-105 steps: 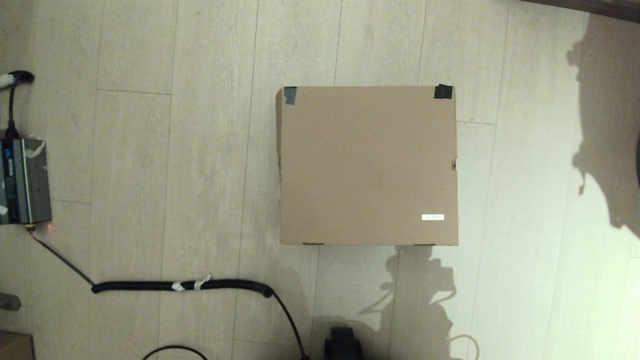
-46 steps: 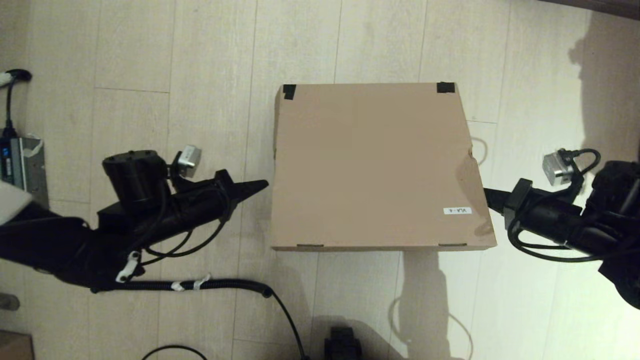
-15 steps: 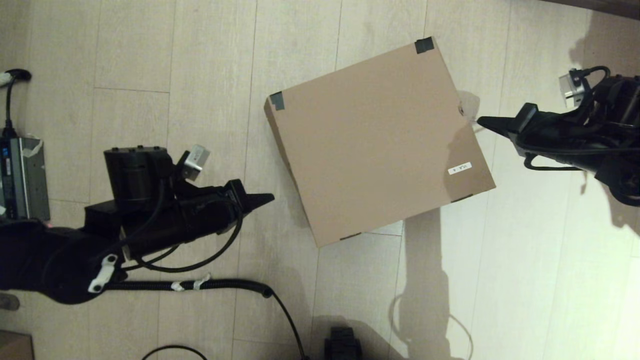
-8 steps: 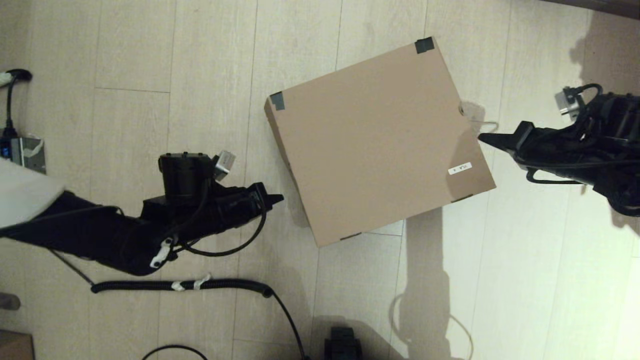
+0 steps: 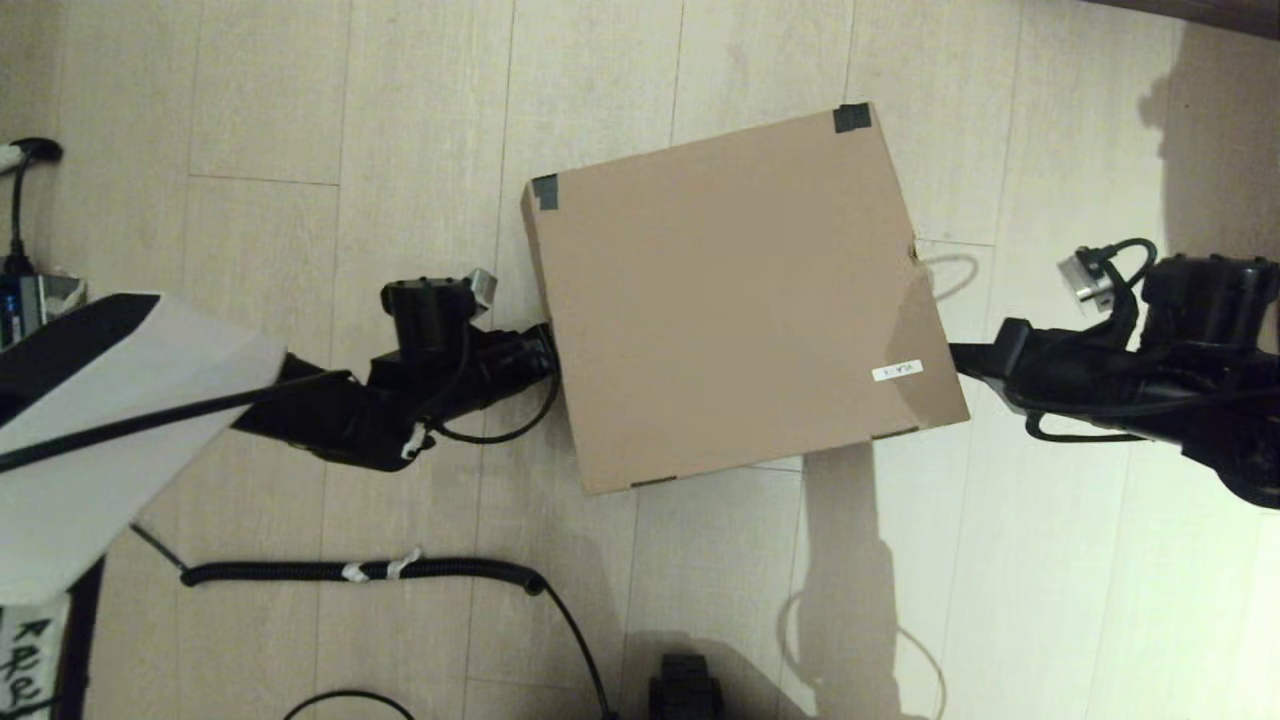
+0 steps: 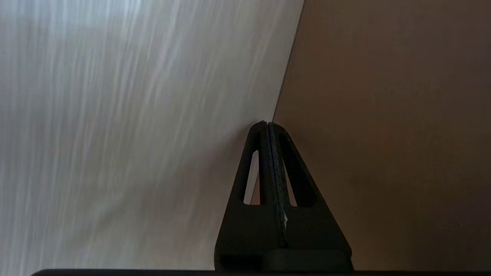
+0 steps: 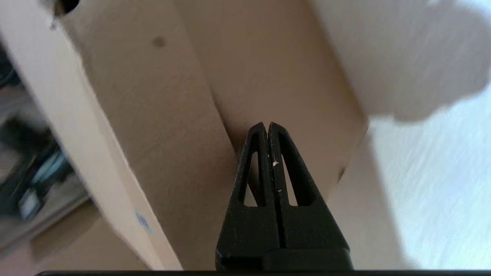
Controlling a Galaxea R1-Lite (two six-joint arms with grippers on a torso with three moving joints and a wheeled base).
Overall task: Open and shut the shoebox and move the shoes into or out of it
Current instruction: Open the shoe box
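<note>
Lid down on the shoebox (image 5: 735,300), skewed on the pale plank floor (image 5: 350,120) between both grippers; black tape (image 5: 852,118) on its two far corners, small white label (image 5: 896,371) near the right-hand edge. Left gripper (image 5: 545,352) pressed tip-first against the box's left side wall, fingers (image 6: 264,153) closed flat together on nothing, tip right at the wall's bottom edge where it meets the floor. Right gripper (image 5: 955,355) at the opposite side, tip against the box's right wall (image 7: 268,76) just under the lid's overhanging flap, fingers (image 7: 278,153) likewise pinched together and empty. Coiled black cable (image 5: 360,571) on the floor nearer than the left gripper, well apart from the box. No shoes visible; box contents hidden.
</note>
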